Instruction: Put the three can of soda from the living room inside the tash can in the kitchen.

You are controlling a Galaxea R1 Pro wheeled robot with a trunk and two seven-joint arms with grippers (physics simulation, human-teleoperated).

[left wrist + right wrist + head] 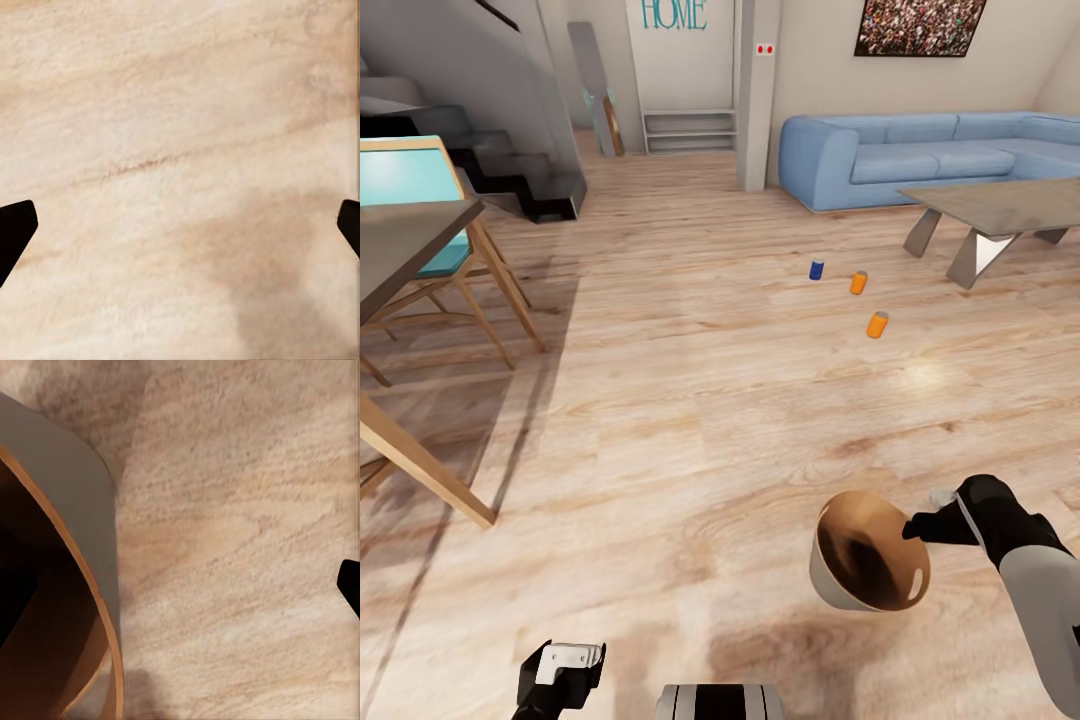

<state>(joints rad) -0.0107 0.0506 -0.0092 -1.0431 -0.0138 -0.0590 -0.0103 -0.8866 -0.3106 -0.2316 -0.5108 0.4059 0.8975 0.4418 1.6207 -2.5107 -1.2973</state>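
Three soda cans stand on the light wood floor ahead: a dark blue can [816,269], an orange can [858,283] and a second orange can [877,325] nearer me. The trash can [828,582], pale grey outside and orange-brown inside, is low on the right. My right gripper [925,515] straddles its rim. In the right wrist view the gripper [184,592] has its fingers wide apart, one inside the trash can [82,510] and one outside over the floor. I cannot tell whether the trash can rests on the floor. My left gripper [565,665] [180,225] hangs open over bare floor.
A light-blue sofa [900,160] and a low coffee table [1000,205] lie beyond the cans on the right. A dining table [400,240] with a teal chair [420,200] stands at the left, black stairs [510,170] behind it, and a pillar [757,90] at the back.
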